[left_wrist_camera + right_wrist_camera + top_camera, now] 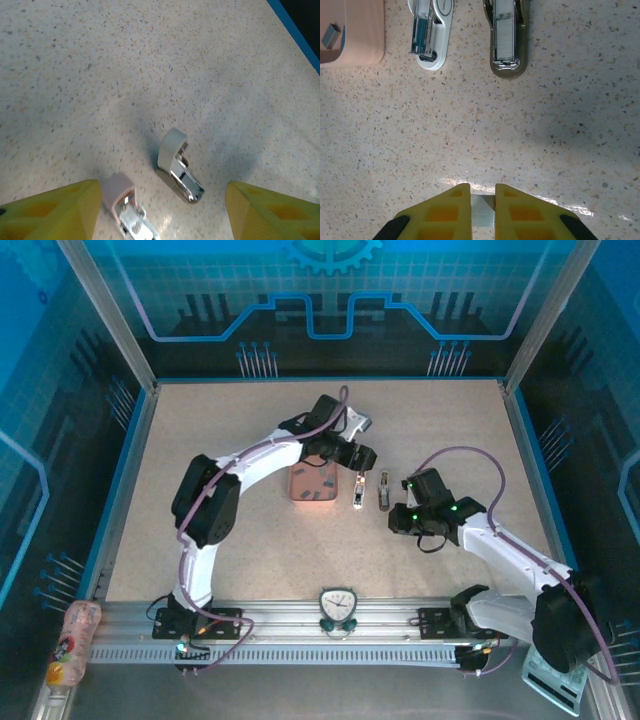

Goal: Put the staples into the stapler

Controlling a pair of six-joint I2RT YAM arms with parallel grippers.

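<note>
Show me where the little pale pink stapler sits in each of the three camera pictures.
Top external: the stapler lies mid-table, just right of the salmon-pink tray.
Left wrist: at the bottom edge, left of centre.
Right wrist: at the top edge, left of centre, with the tray to its left.
Shared landmark: the second, greyer stapler lies beside it in all three views.
</note>
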